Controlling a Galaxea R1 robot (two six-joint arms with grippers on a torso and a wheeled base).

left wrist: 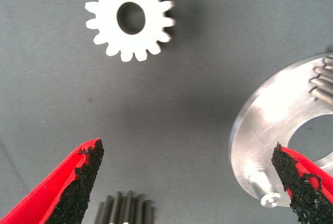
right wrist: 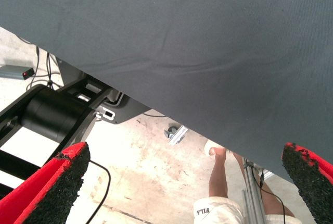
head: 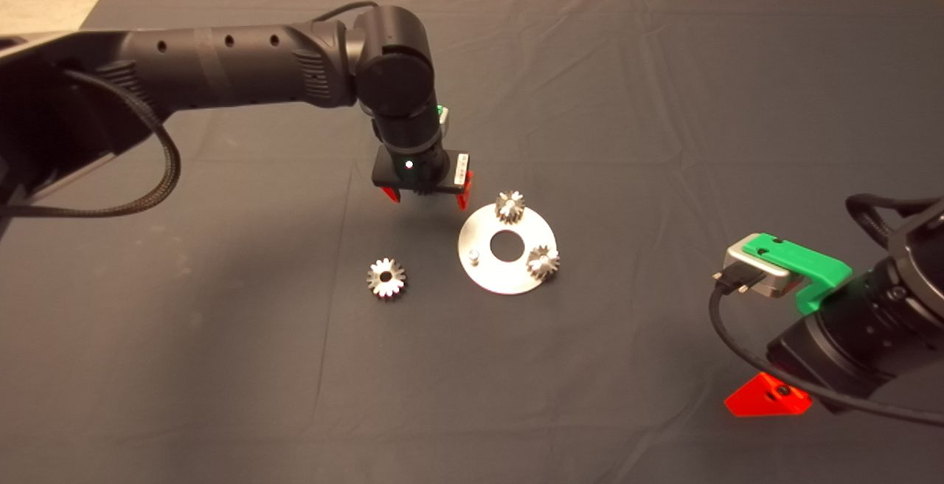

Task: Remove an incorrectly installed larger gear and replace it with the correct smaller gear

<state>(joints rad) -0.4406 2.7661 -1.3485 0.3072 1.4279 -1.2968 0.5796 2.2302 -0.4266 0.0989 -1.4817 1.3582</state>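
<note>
Our left gripper (head: pixel 426 195) hangs with jaws spread wide, gripping nothing. The small dull dark-grey steel gear (left wrist: pixel 125 209) sits in the gap between them, clear of both pads; we cannot tell whether it rests on the mat. The bright silver star-toothed larger gear (head: pixel 386 278) lies flat well outside the jaws. The round silver metal disc's (head: pixel 487 277) bare pin (head: pixel 473 255) stands just beside one fingertip. The right gripper (right wrist: pixel 184 174) waits far off, wide open. A person's shorts read "FILA".
</note>
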